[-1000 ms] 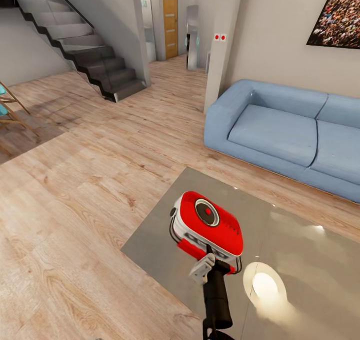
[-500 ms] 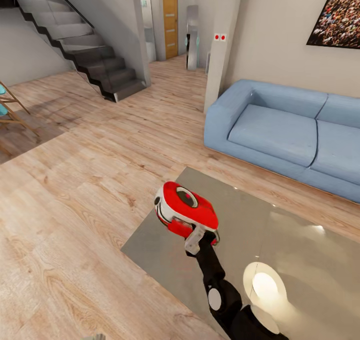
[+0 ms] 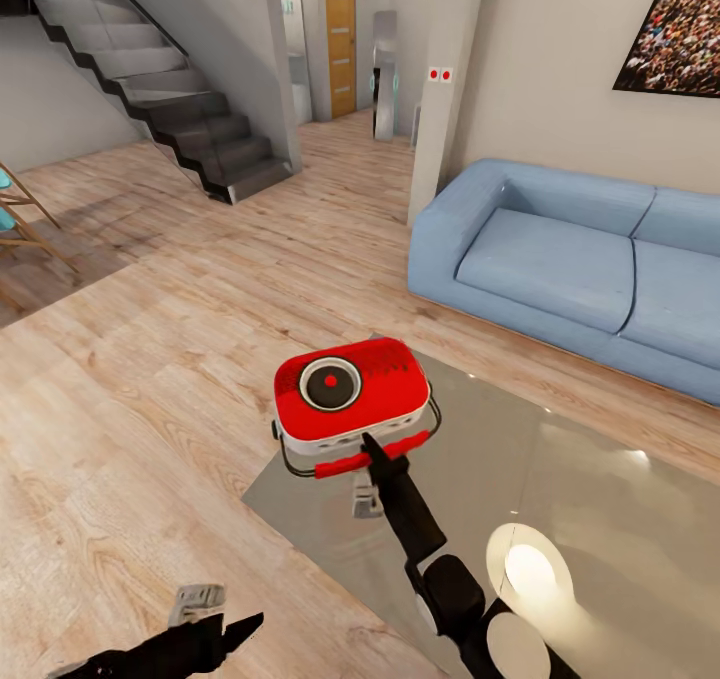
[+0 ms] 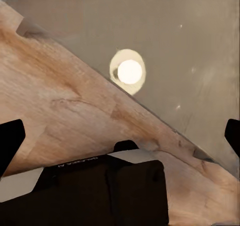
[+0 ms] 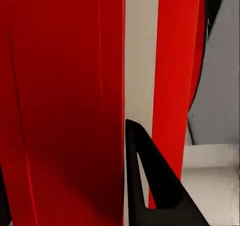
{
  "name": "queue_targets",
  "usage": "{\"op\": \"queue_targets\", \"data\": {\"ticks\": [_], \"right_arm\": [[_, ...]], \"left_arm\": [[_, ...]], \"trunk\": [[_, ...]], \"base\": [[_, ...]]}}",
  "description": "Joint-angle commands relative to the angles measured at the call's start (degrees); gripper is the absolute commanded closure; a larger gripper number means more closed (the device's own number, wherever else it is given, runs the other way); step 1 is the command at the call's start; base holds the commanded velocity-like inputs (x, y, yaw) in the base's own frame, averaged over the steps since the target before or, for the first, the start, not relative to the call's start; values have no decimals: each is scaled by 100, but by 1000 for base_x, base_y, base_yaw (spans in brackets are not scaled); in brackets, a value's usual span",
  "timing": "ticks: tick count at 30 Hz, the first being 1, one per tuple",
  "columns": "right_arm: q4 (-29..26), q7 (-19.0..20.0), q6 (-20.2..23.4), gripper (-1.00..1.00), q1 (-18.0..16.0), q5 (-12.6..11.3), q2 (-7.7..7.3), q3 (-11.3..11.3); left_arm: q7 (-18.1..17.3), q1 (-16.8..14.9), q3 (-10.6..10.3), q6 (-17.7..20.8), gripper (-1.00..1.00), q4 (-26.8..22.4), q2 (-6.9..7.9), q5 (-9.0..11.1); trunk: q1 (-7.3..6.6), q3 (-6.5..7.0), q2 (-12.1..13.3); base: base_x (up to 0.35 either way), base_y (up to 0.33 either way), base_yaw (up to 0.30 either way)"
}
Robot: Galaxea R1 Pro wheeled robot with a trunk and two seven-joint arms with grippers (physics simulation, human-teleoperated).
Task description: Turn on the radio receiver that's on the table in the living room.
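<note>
The red radio receiver point(image 3: 352, 391) is over the far left corner of the glossy grey table point(image 3: 600, 519), its round dark dial with a red centre facing up. My right gripper point(image 3: 367, 462) reaches in from below and is shut on the radio's front edge, by its red handle bar. In the right wrist view the radio's red and white body point(image 5: 60, 86) sits between the dark fingers point(image 5: 150, 186). My left gripper point(image 3: 215, 616) hangs open over the wood floor near the table's edge, fingertips wide apart point(image 4: 10, 141), holding nothing.
A blue corner sofa point(image 3: 570, 264) stands behind the table under a framed crowd picture point(image 3: 675, 24). A dark staircase point(image 3: 170, 99) rises at the back left, and a wooden chair point(image 3: 15, 219) is at the left edge. Light wood floor point(image 3: 150, 379) spreads left of the table.
The radio has moved left toward the table's corner with my right gripper and turned so its dial faces up. My left arm has come into the head view at the bottom.
</note>
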Motion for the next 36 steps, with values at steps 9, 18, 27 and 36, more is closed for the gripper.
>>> {"op": "queue_targets", "data": {"ticks": [9,18,27,36], "right_arm": [[663,-665,-121,100,0,892,-105,-199],[898,-1135,-378,100,0,1349,-446,-222],[999,-1140,-391,100,0,1359,-524,-251],[992,-1106,-364,100,0,1357,-527,-254]], "left_arm": [[-651,-411,748,1797,-100,-516,76,395],[-775,-1571,815,2222,-100,-533,119,917],[-784,-2508,815,2252,-100,-544,130,2056],[-782,-2752,815,2260,-100,-544,958,3667]], "trunk": [[0,0,0],[0,0,0],[0,0,0],[0,0,0]], "base": [[0,0,0],[0,0,0],[0,0,0],[0,0,0]]}}
